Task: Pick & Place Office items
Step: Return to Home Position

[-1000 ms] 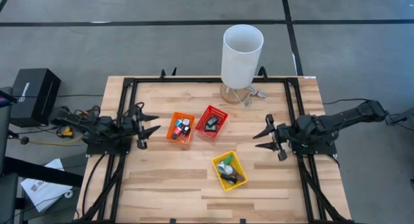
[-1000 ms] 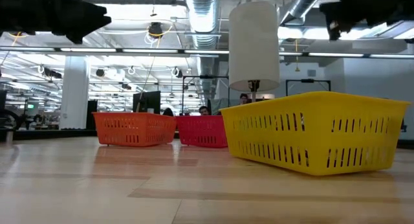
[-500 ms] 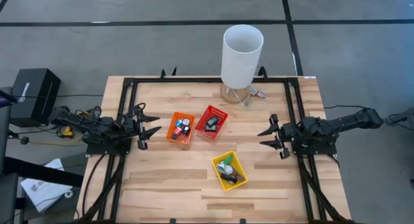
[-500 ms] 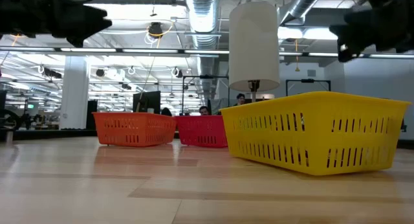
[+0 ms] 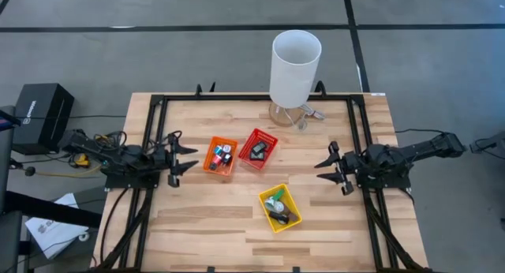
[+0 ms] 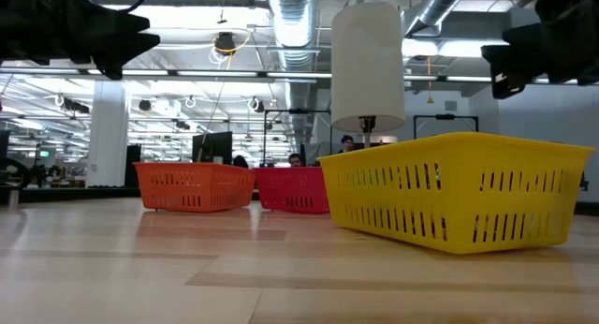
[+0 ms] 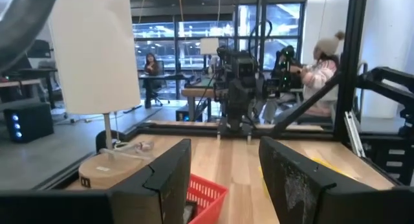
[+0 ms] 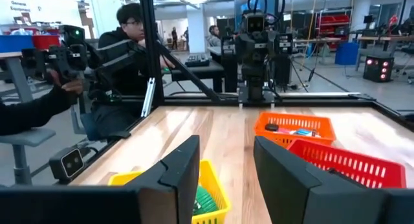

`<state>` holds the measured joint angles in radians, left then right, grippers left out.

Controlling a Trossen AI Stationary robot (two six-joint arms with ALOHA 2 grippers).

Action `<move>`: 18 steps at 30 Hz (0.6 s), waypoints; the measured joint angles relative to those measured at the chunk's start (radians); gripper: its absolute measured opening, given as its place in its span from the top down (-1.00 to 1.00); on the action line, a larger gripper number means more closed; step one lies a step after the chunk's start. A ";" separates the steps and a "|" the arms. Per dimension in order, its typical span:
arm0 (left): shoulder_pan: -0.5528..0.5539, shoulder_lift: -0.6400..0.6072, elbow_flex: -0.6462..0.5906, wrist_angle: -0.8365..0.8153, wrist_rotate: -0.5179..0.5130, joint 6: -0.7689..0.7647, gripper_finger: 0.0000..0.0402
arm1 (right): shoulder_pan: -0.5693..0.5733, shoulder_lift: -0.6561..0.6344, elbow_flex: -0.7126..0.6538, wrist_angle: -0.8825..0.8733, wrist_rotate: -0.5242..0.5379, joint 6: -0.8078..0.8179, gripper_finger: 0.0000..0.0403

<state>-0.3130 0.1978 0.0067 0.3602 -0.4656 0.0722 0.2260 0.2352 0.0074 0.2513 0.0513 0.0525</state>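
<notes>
Left gripper [image 5: 188, 157] and right gripper [image 5: 322, 170] hang partly open and empty at opposite table [image 5: 197, 218] edges. Office items [image 5: 222, 155] lie in the orange basket [image 5: 209, 153], red basket [image 5: 245, 143] and yellow basket [image 5: 267, 212]; their headings are too small to tell.

An orange basket [image 6: 192, 188], a red basket [image 6: 290, 191] and a yellow basket [image 6: 449, 193] are set on the wooden desk [image 5: 213, 226]; a tall white cylinder [image 5: 295, 66] is stood at its back edge.
</notes>
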 joint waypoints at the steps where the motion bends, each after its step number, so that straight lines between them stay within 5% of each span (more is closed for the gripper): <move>1: 0.000 0.000 0.000 0.003 0.000 -0.002 0.12 | 0.000 0.000 0.000 -0.006 0.000 0.000 0.31; 18: 0.000 0.000 0.000 0.003 0.000 -0.003 0.12 | 0.001 0.000 -0.001 -0.011 0.001 0.000 0.31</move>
<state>-0.3130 0.1974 0.0067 0.3634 -0.4656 0.0696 0.2268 0.2352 0.0067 0.2405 0.0525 0.0528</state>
